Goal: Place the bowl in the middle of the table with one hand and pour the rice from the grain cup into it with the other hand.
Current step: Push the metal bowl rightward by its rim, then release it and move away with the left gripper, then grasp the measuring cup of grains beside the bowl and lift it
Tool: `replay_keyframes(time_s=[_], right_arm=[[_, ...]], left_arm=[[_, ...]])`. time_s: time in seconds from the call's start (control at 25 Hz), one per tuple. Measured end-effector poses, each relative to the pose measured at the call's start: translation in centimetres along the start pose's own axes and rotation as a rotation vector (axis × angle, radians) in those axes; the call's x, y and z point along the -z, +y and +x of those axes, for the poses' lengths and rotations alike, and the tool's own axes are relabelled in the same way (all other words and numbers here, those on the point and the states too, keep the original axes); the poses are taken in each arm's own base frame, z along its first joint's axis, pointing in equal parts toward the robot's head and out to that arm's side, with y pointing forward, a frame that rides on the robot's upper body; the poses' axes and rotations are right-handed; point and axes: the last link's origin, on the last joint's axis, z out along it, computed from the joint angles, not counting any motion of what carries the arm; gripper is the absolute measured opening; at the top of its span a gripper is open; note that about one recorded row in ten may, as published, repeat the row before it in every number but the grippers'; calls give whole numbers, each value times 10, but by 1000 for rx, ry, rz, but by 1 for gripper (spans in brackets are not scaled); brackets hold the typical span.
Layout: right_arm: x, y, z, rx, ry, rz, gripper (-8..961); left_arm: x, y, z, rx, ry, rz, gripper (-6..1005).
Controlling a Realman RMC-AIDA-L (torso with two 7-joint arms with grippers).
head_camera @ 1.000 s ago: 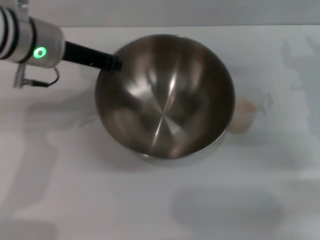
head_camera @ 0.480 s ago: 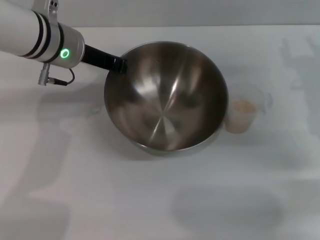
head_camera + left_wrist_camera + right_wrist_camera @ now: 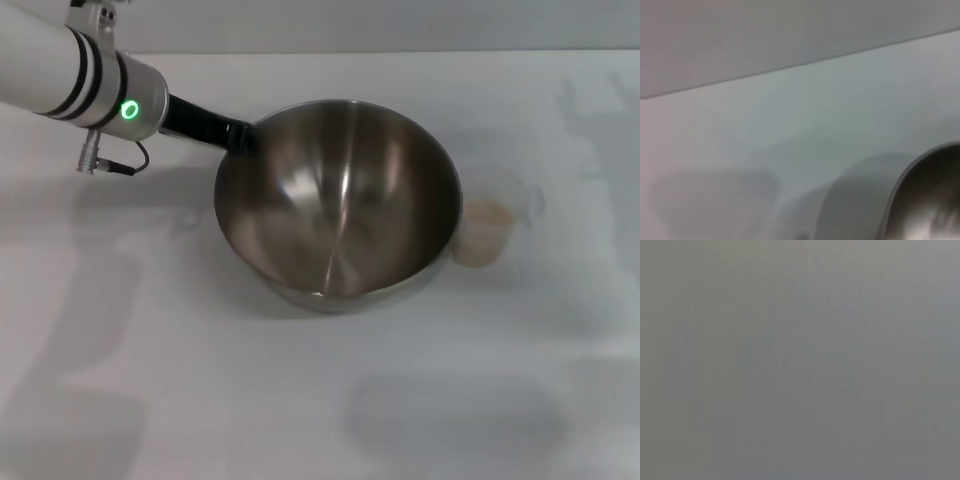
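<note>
The table lay plain and white nearest the camera. Near its middle sat the bowl, a big shiny steel one with brushed grey streaks inside, standing level. Just beside it on the right stood the small clear cup, holding pale rice. At the bowl's far left rim the left gripper was letting go of the edge, its arm reaching in from the far left corner.

1. Bowl: shiny brushed grey steel.
2. Table: plain white.
3. Grain cup: translucent clear, holding beige rice.
4. Left gripper: black, on a white arm with black bands and a green ring light.
</note>
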Motion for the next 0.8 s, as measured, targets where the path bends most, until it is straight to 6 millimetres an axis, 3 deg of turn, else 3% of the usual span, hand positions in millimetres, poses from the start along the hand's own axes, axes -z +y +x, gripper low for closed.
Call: replay_keyframes(time_s=[0.12, 0.28, 0.36, 0.4, 0.44, 0.52, 0.64, 0.68, 0.8], right_arm=[[0, 0, 0, 0, 1, -1, 659], [0, 0, 0, 0, 1, -4, 659], [0, 1, 0, 0, 0, -6, 659], [-1, 2, 0, 0, 0, -8, 659], [-1, 2, 0, 0, 0, -8, 659], [-1, 2, 0, 0, -1, -9, 660], [-1, 2, 0, -1, -2, -10, 660], [-2, 2, 0, -1, -2, -11, 660], [0, 2, 0, -2, 0, -9, 660]], left_arm=[[3, 0, 2, -5, 15, 1, 126], [17, -2, 12, -24, 94, 20, 303], [33, -10, 19, -33, 207, 64, 392], [53, -25, 23, -46, 373, 153, 438], [53, -25, 23, -46, 373, 153, 483], [65, -41, 20, -71, 497, 251, 574], [75, -56, 13, -96, 628, 370, 571], [86, -75, -6, -105, 818, 550, 570], [95, -82, -21, -75, 969, 651, 566]])
